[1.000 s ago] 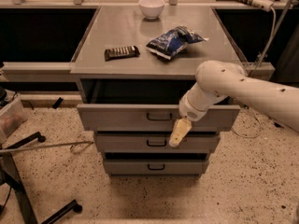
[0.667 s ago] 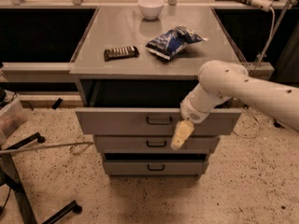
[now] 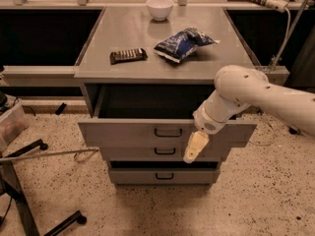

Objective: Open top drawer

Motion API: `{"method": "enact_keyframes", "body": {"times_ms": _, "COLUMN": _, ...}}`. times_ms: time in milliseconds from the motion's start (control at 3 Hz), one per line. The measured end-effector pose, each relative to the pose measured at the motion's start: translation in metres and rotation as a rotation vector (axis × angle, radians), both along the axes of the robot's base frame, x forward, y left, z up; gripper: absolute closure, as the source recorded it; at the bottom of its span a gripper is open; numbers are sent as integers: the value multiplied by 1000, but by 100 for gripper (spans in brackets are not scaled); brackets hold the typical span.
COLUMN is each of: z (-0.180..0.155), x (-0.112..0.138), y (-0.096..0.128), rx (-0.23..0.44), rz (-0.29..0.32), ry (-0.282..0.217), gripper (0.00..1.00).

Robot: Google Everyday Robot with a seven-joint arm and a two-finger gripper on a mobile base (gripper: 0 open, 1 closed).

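Note:
The top drawer [image 3: 128, 132] is the widest of three grey drawers under the grey counter. It stands pulled out, and its dark tray [image 3: 147, 102] shows behind the long front panel. Its small black loop handle [image 3: 168, 132] is at the panel's centre. My gripper [image 3: 195, 148], cream coloured on a white arm [image 3: 246, 95], hangs in front of the panel. It sits just right of and below the handle and is not on it. Two narrower drawers [image 3: 157, 175] with the same black handles sit below.
On the counter top [image 3: 98, 63] lie a dark snack bar [image 3: 128, 55], a blue chip bag [image 3: 182, 43] and a white bowl [image 3: 160, 7]. A metal stand [image 3: 29, 181] is on the speckled floor at the left. A cable [image 3: 288, 38] hangs at the right.
The top drawer has slid further out towards the camera, showing more of its tray. My gripper has moved with it, slightly down and forward.

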State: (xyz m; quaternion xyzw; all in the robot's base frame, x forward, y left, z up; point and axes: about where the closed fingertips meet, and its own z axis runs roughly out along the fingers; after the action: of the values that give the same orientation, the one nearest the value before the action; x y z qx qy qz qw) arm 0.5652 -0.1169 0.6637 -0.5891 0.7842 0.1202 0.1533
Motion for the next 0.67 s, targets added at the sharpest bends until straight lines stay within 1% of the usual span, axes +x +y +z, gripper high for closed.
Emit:
{"method": "enact_keyframes", "body": {"times_ms": 333, "z": -5, "x": -5, "y": 3, "rx": 8, "rz": 23, "ry": 20, "gripper": 0}}
{"method": "enact_keyframes", "body": {"times_ms": 667, "z": -4, "x": -15, "y": 0, "rx": 13, "rz": 23, "ry": 48, "gripper": 0}}
